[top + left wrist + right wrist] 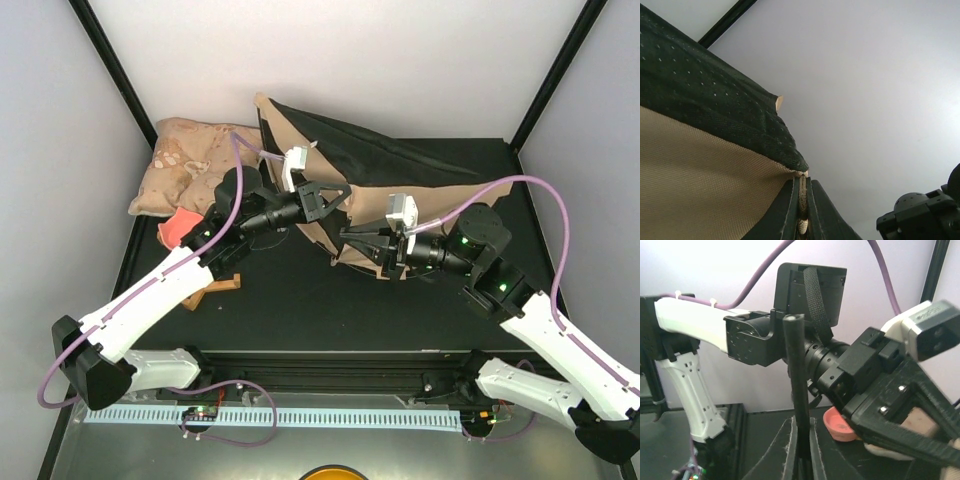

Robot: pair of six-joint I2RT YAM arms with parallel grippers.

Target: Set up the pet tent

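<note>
1. Canvas, tan and soft, with a dotted black floor: the pet tent (420,170) lies half collapsed at the back middle of the table (300,310), with the pillow (185,160) to its left.
2. I judge it light and floppy. Loose cloth would bunch and slip, so the hemmed edge and the stiff, springy pole (796,370) are the best holds.
3. My left gripper (802,215) is clenched on the tent's fabric edge, with the arm stretched forward and to the right.
4. My right gripper (800,450) is clamped on the thin pole, which stands upright between the fingers. That arm reaches left, with its gripper close to the left one.
</note>
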